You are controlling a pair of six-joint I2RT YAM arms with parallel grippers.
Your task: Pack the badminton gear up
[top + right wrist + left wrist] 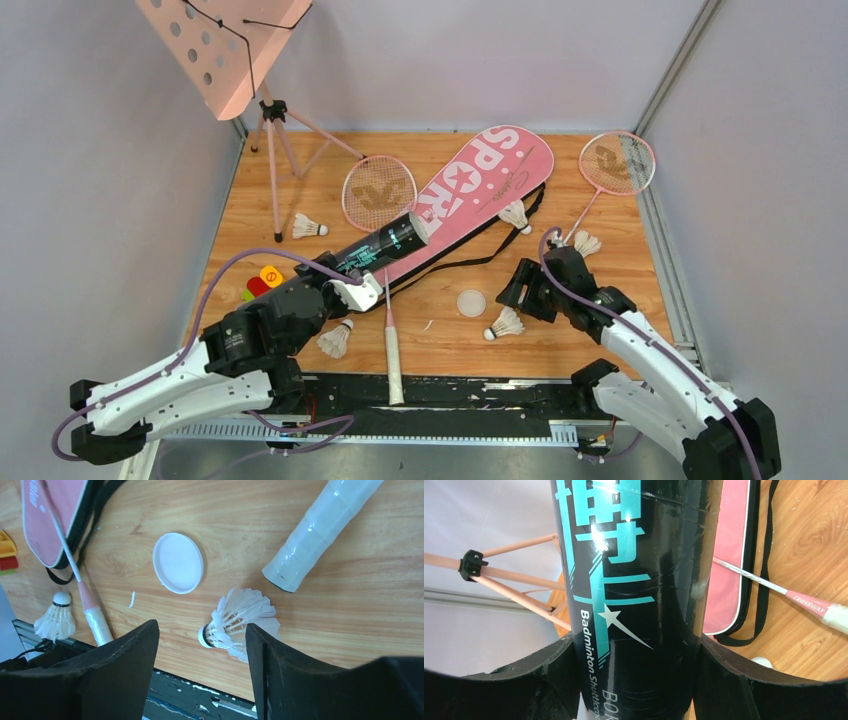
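Note:
My left gripper [338,274] is shut on the lower end of the black tube [385,247], lettered "Badminton" in the left wrist view [634,580]; the tube lies slanted over the pink "SPORT" bag [470,190]. One racket [379,192] rests on the bag, its handle [394,350] towards me. The other racket [617,162] lies far right. My right gripper [518,291] is open above a shuttlecock [505,325], which lies between its fingers in the right wrist view [240,622]. More shuttlecocks lie at the left [308,227], the near left [336,340] and beside the bag [515,214].
A pink perforated music stand [225,45] on tripod legs stands at the far left. A white round lid [471,302] lies near the right gripper. Coloured blocks [262,280] sit by the left arm. A black rail [450,395] runs along the near edge.

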